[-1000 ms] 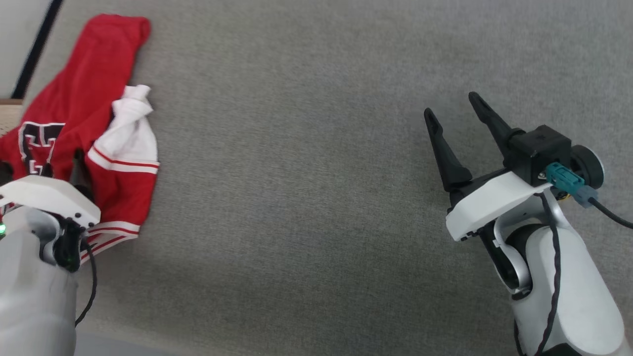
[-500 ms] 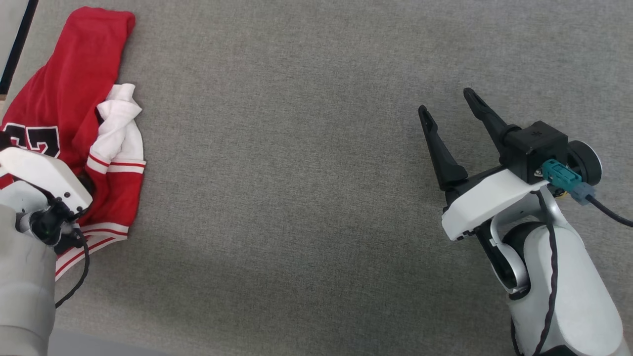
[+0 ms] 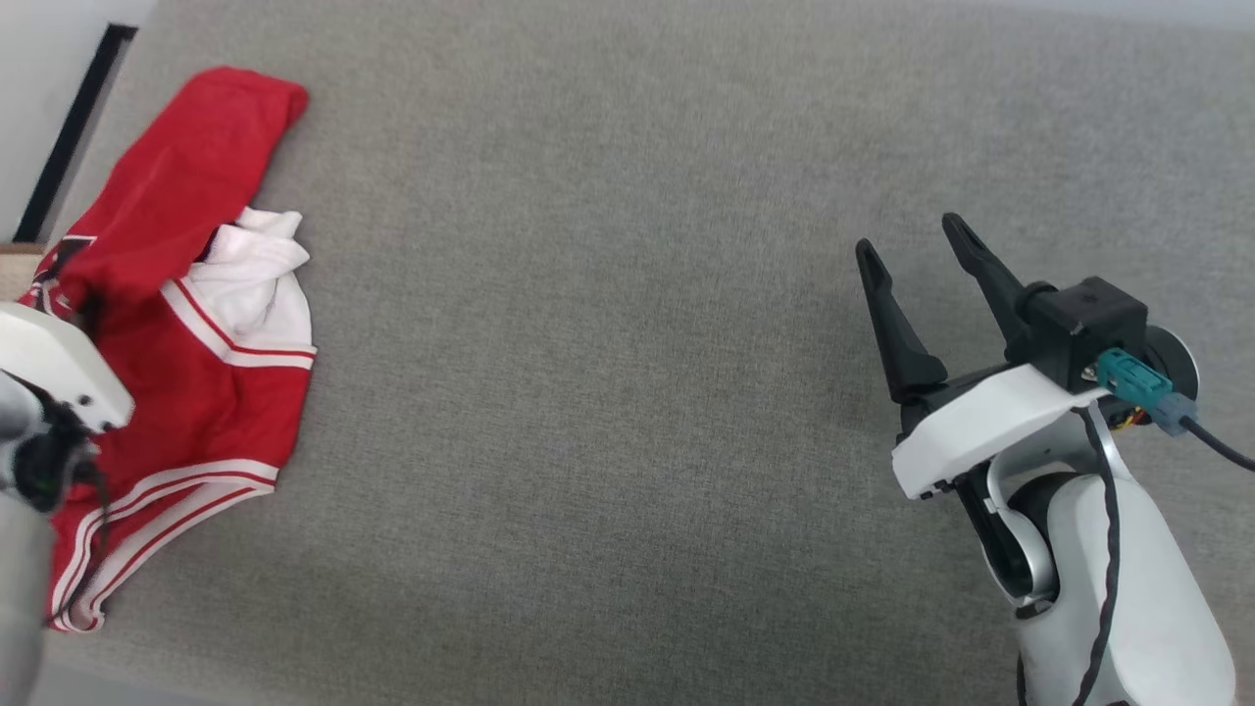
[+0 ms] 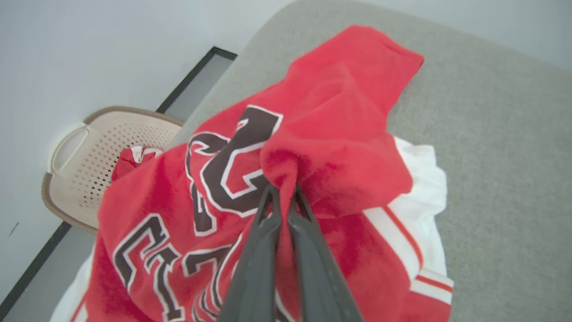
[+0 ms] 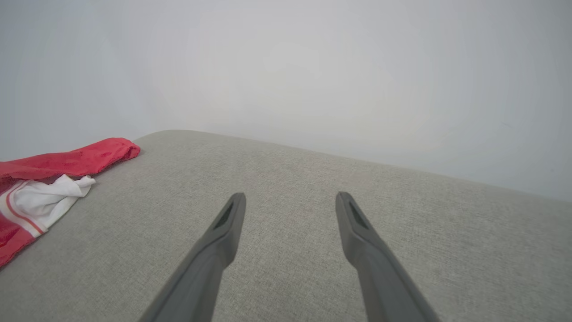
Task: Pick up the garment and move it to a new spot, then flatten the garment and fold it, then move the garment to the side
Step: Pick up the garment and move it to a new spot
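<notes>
The garment (image 3: 201,378), a red jersey with a white sleeve and striped trim, lies bunched at the far left of the grey surface. In the left wrist view my left gripper (image 4: 283,190) is shut on a raised fold of the red garment (image 4: 344,107), just beside the black white-outlined lettering (image 4: 223,170). In the head view the arm's white housing (image 3: 54,368) sits over the cloth and hides the fingers. My right gripper (image 3: 907,235) hovers open far to the right with nothing between its fingers (image 5: 223,223). Its wrist view catches the garment (image 5: 67,161) at the left edge.
A grey fabric-covered surface (image 3: 608,392) stretches wide between the garment and the right arm. A beige perforated basket (image 4: 89,156) stands beyond the surface's left edge, by a black strip (image 3: 74,127) along the pale wall.
My left gripper has shut on a red fold and drawn it up, bunching the cloth and hiding most of the lettering in the head view. The head camera has shifted. The right gripper stays open.
</notes>
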Controlling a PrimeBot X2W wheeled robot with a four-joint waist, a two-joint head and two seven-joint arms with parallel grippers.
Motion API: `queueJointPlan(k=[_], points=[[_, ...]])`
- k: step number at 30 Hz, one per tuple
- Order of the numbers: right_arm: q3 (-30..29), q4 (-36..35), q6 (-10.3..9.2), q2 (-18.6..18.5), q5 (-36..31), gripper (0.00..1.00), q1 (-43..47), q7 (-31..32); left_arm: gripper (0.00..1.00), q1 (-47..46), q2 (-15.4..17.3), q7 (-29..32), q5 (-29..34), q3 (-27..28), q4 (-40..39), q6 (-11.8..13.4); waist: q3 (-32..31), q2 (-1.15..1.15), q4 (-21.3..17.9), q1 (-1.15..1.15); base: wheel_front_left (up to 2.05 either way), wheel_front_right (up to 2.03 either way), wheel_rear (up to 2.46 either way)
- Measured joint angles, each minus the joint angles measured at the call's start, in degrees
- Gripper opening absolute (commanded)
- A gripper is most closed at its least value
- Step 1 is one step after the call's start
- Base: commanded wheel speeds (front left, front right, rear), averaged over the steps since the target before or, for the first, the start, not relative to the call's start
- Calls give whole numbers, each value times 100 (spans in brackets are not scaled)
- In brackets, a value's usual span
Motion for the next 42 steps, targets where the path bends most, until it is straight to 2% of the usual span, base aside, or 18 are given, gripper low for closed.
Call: queueJointPlan(k=[13, 23, 28, 34, 42], points=[[-257, 218, 0, 91, 255, 100, 262, -347, 0, 130, 1217, -323, -234, -644, -1397, 0, -800, 0, -1, 0, 0, 0, 0], [-391, 237, 0, 122, 441, 100, 408, -571, 0, 115, 1933, 204, -287, -797, -2973, 25, -1173, 0, -182, 0, 0, 0, 0], [-506, 183, 0, 125, 539, 100, 446, -641, 0, 206, 2136, 517, -286, -811, -3945, 152, -1232, 0, -434, 0, 0, 0, 0], [-638, 125, 0, 126, 534, 100, 469, -715, 0, 342, 2212, 896, -293, -906, -5026, 315, -1223, 0, -893, 0, 0, 0, 0], [-799, 112, 0, 123, 595, 100, 473, -844, 0, 461, 2078, 1511, -299, -1284, -6236, 476, -1119, 0, -1651, 0, 0, 0, 0]])
